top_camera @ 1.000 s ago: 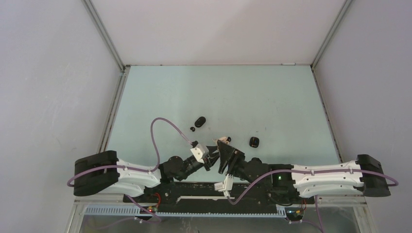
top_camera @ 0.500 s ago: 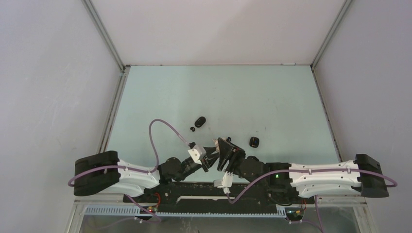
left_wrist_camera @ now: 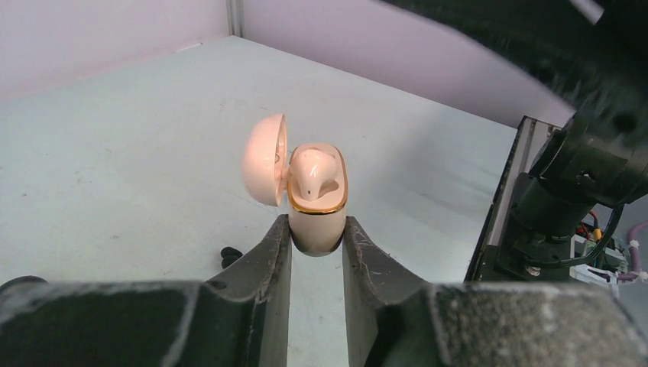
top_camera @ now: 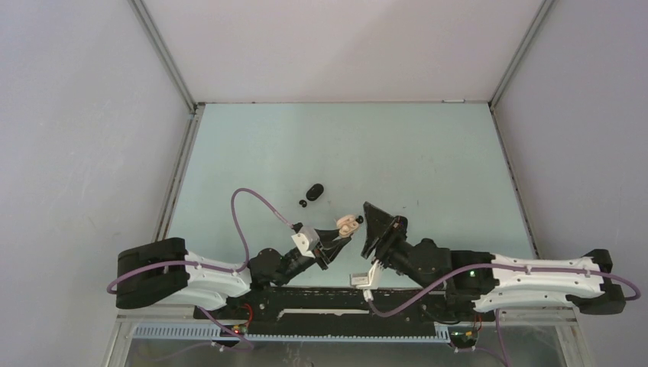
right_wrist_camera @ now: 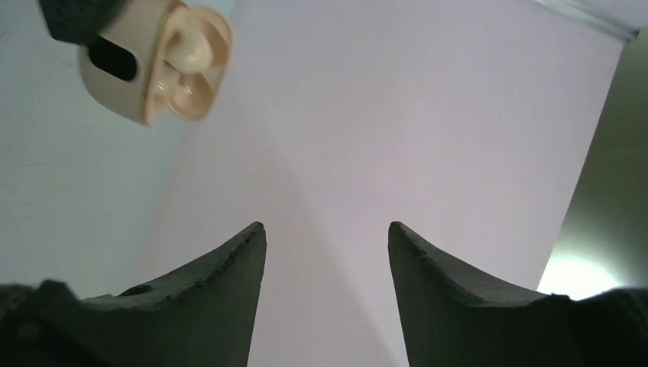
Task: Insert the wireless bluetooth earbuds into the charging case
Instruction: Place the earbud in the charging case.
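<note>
left jaws clamp cream case (left_wrist_camera: pixel 316 226), base visible

**Colour key.** Table (top_camera: pixel 428 168): plain pale mint-green. Walls (top_camera: pixel 76 115): flat lilac-white, no pattern. Left arm (top_camera: pixel 206 279) and right arm (top_camera: pixel 535 279): white shells with black joints; cables (top_camera: pixel 244 222) violet. Charging case (left_wrist_camera: pixel 316 234): glossy cream-pink with a thin gold rim round its mouth; in the right wrist view, upper left of the frame, it reads beige with a black oval patch on its side. Cream earbud (left_wrist_camera: pixel 315 174) in the case: the same cream-pink. Left gripper (left_wrist_camera: pixel 315 223) and right gripper (right_wrist_camera: pixel 325 227): matt charcoal fingers, faintly speckled. Centre left of the top view: black case (top_camera: pixel 314 190) and black earbud (top_camera: pixel 304 203), both plain black
</note>
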### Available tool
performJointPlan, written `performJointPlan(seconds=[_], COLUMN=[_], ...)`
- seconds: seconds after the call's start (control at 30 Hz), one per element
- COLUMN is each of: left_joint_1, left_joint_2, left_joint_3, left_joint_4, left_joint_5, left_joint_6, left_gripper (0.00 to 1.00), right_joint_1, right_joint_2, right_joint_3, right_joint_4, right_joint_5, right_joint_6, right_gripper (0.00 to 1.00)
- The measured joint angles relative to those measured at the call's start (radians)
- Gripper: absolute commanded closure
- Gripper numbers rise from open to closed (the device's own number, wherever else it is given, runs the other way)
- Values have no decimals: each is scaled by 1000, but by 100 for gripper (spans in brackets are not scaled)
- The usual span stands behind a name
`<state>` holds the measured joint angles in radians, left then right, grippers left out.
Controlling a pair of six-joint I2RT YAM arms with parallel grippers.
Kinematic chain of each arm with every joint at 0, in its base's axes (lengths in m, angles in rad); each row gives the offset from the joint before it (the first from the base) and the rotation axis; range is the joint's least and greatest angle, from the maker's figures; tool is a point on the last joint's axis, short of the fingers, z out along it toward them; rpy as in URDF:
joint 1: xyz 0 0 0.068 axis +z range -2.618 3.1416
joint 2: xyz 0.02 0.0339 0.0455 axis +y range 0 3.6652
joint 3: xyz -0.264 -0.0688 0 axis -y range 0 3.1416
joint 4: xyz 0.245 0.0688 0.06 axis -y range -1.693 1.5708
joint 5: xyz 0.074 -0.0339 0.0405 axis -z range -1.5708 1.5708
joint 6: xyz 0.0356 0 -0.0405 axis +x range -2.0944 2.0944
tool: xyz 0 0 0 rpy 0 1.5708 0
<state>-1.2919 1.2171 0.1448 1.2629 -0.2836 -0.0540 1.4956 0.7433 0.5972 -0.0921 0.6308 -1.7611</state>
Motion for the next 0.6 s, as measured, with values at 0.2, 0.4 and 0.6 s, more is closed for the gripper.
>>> performJointPlan(seconds=[0.2, 0.4, 0.6], left_joint_1=[0, 0, 0], left_joint_2=[0, -5, -14], left_joint_3=[0, 0, 3], left_joint_4=[0, -6, -57], left_joint_5=[18, 97, 167], left_joint_6=[0, 12, 62], left_gripper=[100, 100, 99], right_joint_1=[-85, -433, -965], right_joint_2=[-34, 26, 416], right_joint_3=[189, 485, 1046], right_joint_4=[-261, -627, -952], right_joint_5=[-29, -382, -984], right_joint_6=[328, 719, 1068], right_gripper=[40, 50, 74])
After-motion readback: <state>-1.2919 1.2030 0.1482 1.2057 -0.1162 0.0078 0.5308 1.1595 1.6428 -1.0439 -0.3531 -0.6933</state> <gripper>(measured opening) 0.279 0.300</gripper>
